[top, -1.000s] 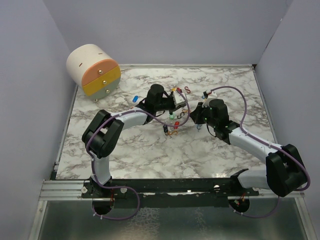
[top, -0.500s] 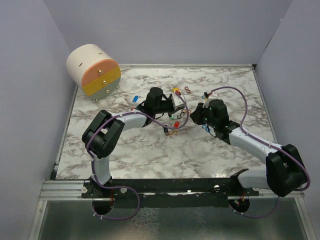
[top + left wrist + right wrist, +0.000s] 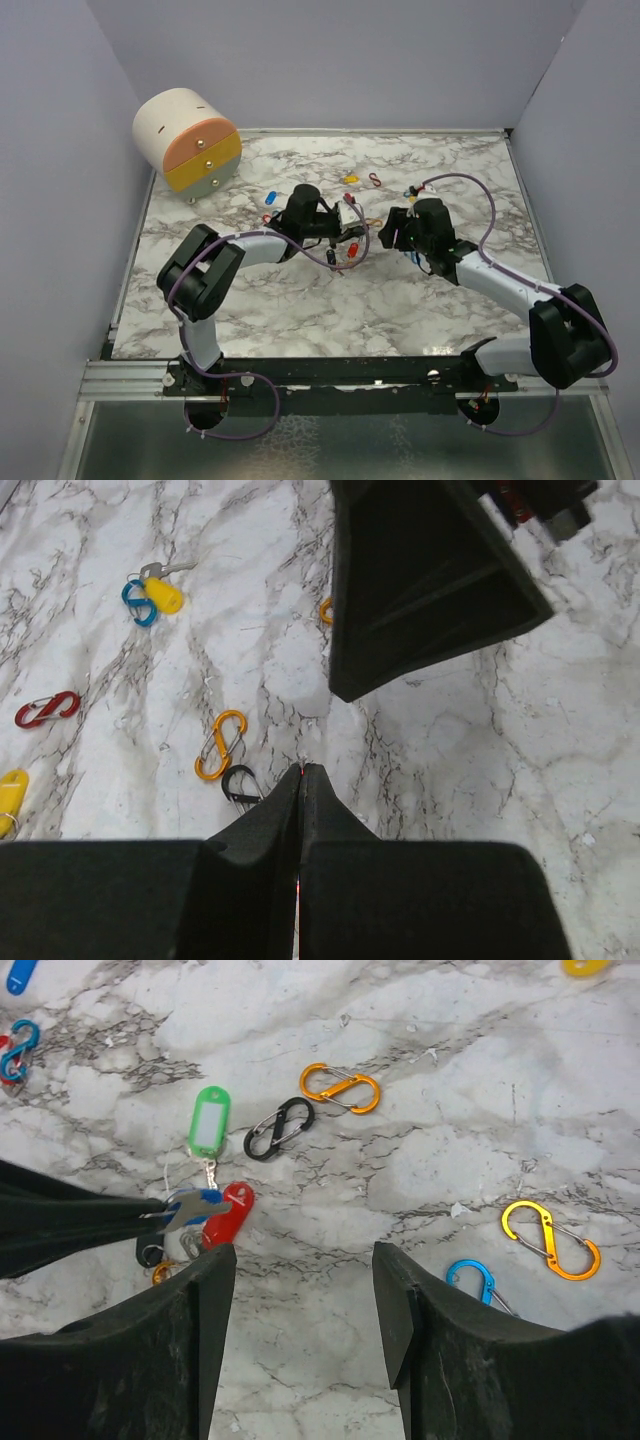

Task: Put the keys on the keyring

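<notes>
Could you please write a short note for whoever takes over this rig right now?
Left gripper: shut, pinching what looks like a key.
Right gripper: open and empty, hovering beside that key.
Not done: green key tag and red key tag lie loose on the table.
Left: blue key tag and yellow key tag lie loose on the table, among scattered S-clips.

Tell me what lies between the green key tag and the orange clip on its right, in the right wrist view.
A black clip lies on the table between the green key tag and the orange clip. The right wrist view shows this clearly.
</notes>
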`<state>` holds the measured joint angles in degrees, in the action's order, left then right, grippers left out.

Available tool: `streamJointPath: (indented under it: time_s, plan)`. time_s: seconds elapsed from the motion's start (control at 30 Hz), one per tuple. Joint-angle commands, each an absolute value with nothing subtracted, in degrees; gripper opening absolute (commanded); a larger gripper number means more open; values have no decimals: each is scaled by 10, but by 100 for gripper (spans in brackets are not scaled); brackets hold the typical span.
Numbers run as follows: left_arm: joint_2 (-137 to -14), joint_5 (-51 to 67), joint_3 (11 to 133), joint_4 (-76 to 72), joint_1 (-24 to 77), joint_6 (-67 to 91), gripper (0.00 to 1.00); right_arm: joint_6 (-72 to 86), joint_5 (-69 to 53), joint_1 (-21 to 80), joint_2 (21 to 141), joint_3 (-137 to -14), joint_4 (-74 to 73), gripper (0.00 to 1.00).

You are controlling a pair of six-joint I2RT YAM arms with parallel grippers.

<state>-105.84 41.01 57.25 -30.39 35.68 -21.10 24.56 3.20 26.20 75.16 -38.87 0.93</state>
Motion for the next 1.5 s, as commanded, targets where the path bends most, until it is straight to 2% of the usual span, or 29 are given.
streamJointPath:
  time_s: [0.0, 0.3, 0.53, 0.67, 0.87, 1.47]
  plan:
    - [-1022, 474, 557, -317, 353, -205, 0, 258, 94, 265, 785, -435, -55, 58]
    - [-999, 645, 542, -315, 323, -188, 0, 261, 93, 264, 768, -422, -47, 57]
    - [-991, 660, 537, -315, 316, -187, 0, 260, 106, 265, 757, -422, -56, 57]
    - [-988, 630, 538, -315, 315, -181, 0, 266, 133, 264, 772, -431, -82, 57]
    - [-986, 492, 534, -315, 316, -138, 0, 271, 153, 258, 817, -447, -121, 57]
    - [-983, 498, 515, -315, 316, -140, 0, 265, 224, 248, 864, -458, -166, 57]
